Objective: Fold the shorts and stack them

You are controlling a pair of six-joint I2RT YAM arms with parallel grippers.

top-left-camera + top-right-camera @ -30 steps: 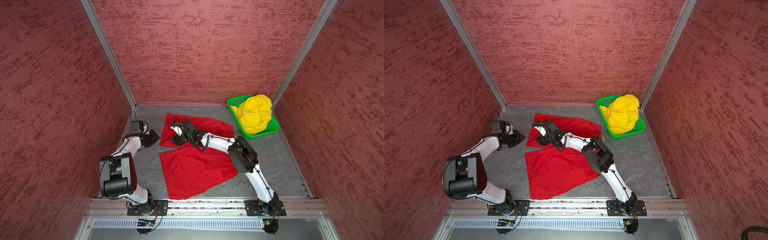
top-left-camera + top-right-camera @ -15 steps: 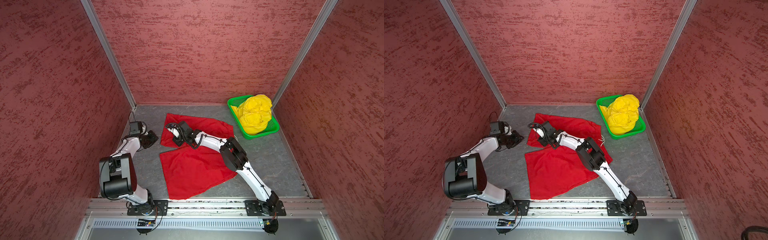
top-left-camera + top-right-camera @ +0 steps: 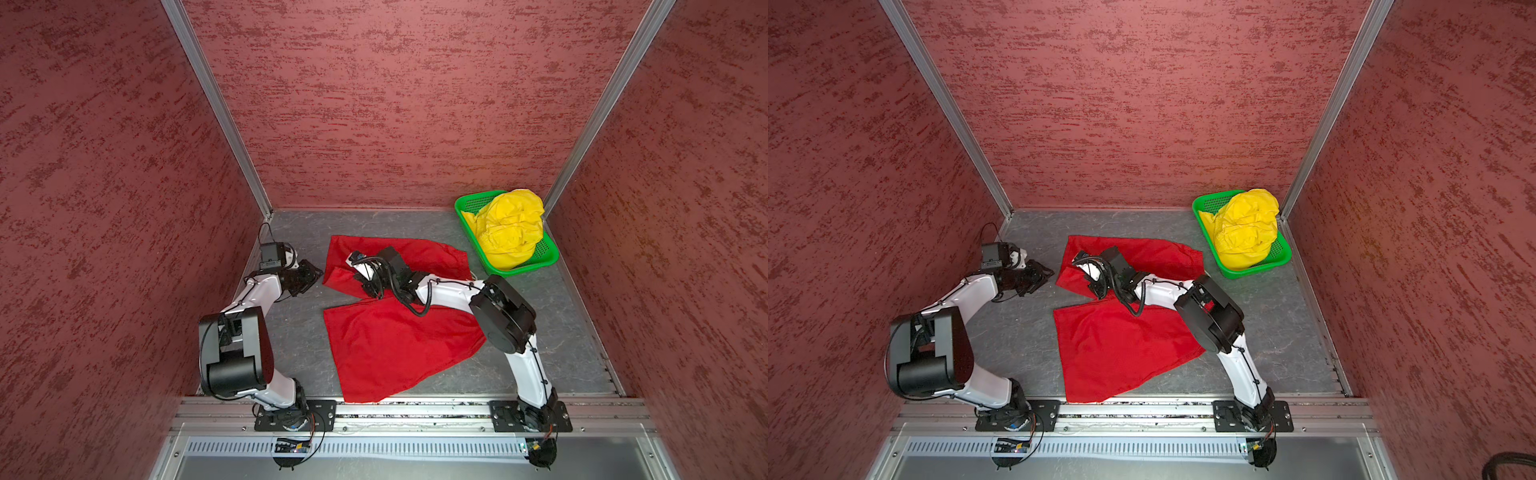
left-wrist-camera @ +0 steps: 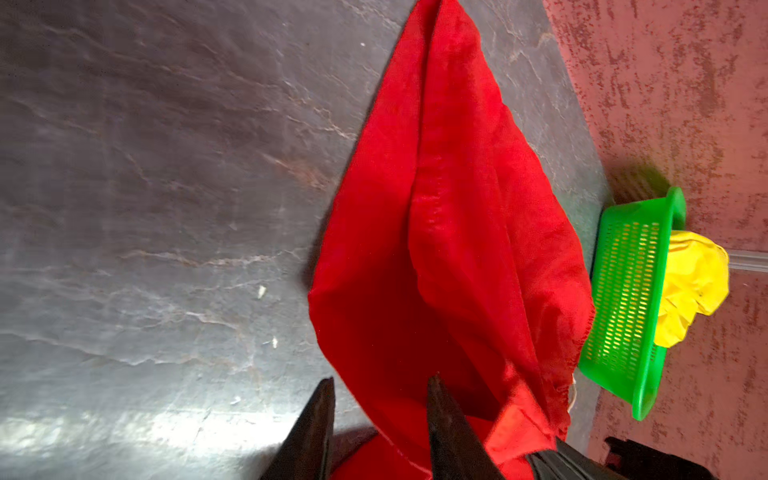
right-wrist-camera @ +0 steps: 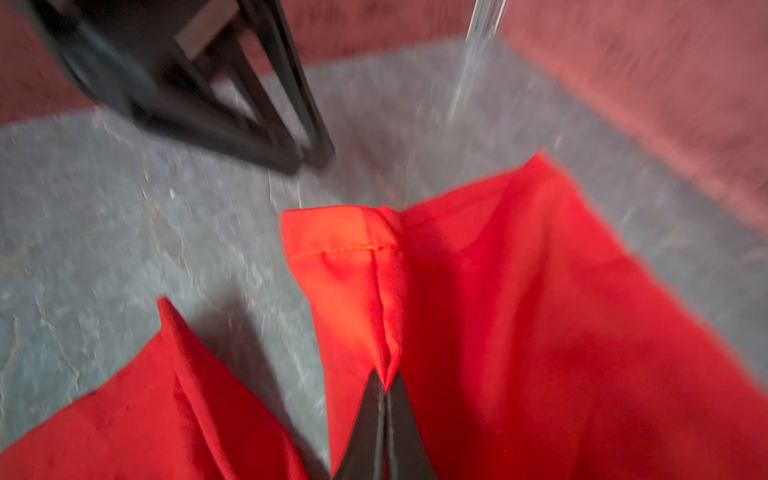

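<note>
The red shorts lie spread on the grey floor, legs pointing left. My right gripper reaches across to the far leg's hem. In the right wrist view it is shut on a raised fold of that hem. My left gripper sits low at the far leg's left edge, open. In its wrist view the red cloth's edge shows in the gap between the jaws. The yellow shorts lie bunched in the basket.
A green perforated basket stands in the back right corner. Red textured walls close in the floor on three sides. A metal rail with both arm bases runs along the front edge.
The right gripper has shut on the hem fold and its elbow has swung right. The left gripper's jaws have opened wider, close to the far leg's edge.
</note>
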